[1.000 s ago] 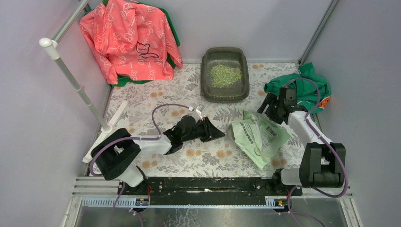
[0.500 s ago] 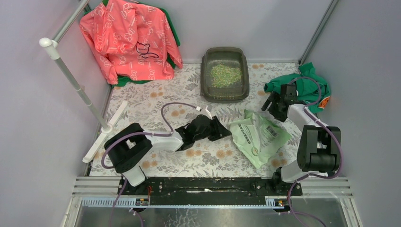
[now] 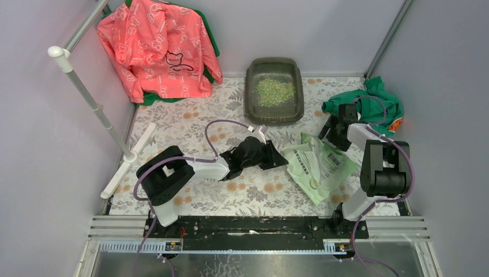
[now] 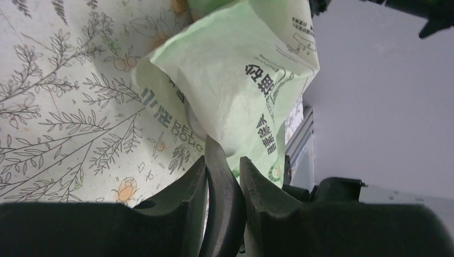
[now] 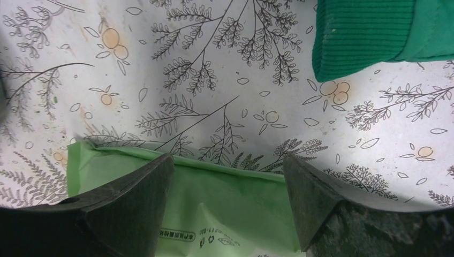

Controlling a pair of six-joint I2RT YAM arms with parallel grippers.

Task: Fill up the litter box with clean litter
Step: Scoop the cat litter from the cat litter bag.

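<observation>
The litter box [image 3: 249, 99] holding clean litter [image 3: 275, 91] sits far beyond both: left pincer [image 4: 222, 161] clenched on a dark curved piece [image 4: 218, 184], right pincer [image 5: 227, 163] released above the green bag [image 3: 317, 166].

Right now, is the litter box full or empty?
Partly filled: clean litter heaps mid-floor of the litter box; dark bare floor shows around it.

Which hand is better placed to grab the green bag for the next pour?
Right. The right hand is open, fingers spread over the edge of the bag; the left hand is occupied, gripping a dark object.
</observation>
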